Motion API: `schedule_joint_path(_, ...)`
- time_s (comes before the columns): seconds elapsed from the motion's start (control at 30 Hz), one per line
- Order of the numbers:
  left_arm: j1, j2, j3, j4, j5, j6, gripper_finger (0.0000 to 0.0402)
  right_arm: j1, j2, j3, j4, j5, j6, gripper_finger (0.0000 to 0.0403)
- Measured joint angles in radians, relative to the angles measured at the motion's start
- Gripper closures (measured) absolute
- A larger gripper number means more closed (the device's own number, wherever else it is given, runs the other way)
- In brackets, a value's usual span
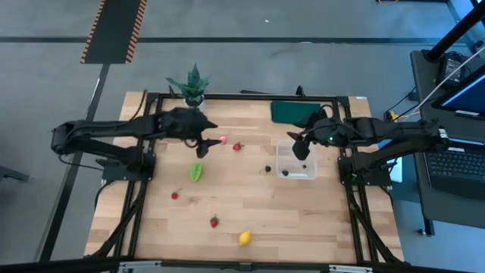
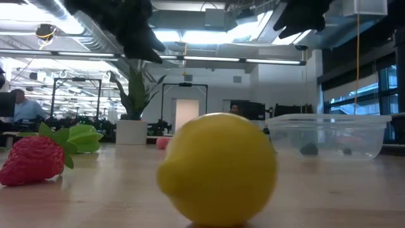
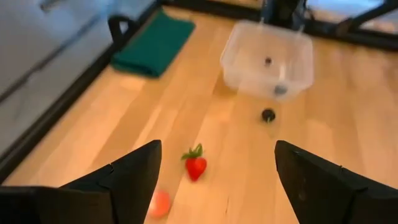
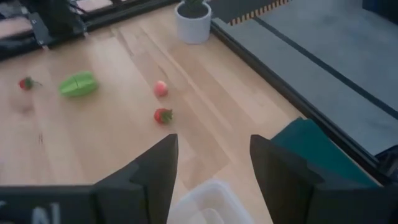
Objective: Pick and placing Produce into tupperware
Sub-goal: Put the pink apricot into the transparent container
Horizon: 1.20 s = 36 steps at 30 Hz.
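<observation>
Wooden planks make up the counter (image 1: 303, 220), which sits on a grey floor, with an office of ceiling lights and desks showing beyond it in the low view. Taking the clear plastic box (image 1: 296, 159) as the landmark: a flat dark green mat (image 1: 292, 111) lies just behind it toward the far edge, and a potted plant (image 1: 193, 85) stands well to its left at that same far edge.

Inside the box lie two small dark berries, one of them at (image 1: 285, 172). A third dark berry (image 1: 267, 168) rests on the wood just outside the box's left wall.

Farther left of the box are a strawberry (image 1: 237, 146) and a pink round fruit (image 1: 223, 139), then a green leafy piece (image 1: 196, 171). Two more strawberries (image 1: 175, 195) and (image 1: 214, 221) lie left and toward the near edge, and a lemon (image 1: 245, 238) sits nearest that edge.

Right claw (image 1: 301, 145) hangs over the box's far left corner with its fingers apart and nothing between them. Left claw (image 1: 203, 146) hangs well to the left of the box, beside the pink fruit, fingers also apart and holding nothing. No object lies between either claw and the fruit below it.
</observation>
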Motion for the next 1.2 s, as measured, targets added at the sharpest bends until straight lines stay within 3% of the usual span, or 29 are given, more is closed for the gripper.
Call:
schedule_joint_path(0.2, 0.075, 0.179, 0.086, -0.15, 0.039, 0.035, 0.0105, 0.0, 0.0, -0.004, -0.001, 0.0, -0.046, 0.0199)
schedule_joint_path(0.53, 0.138, 0.402, 0.087, -0.111, 0.064, 0.036, 0.0126, 0.0, 0.0, -0.004, 0.0, 0.0, -0.141, 0.0199)
schedule_joint_path(0.83, 0.141, 0.534, 0.089, -0.045, 0.063, 0.036, 0.0129, 0.0, 0.0, -0.004, 0.0, 0.0, -0.176, 0.0199)
schedule_joint_path(1.2, 0.141, 0.594, 0.088, -0.034, 0.028, 0.044, 0.0144, 0.0, 0.0, -0.004, -0.002, 0.0, -0.199, 0.0199)
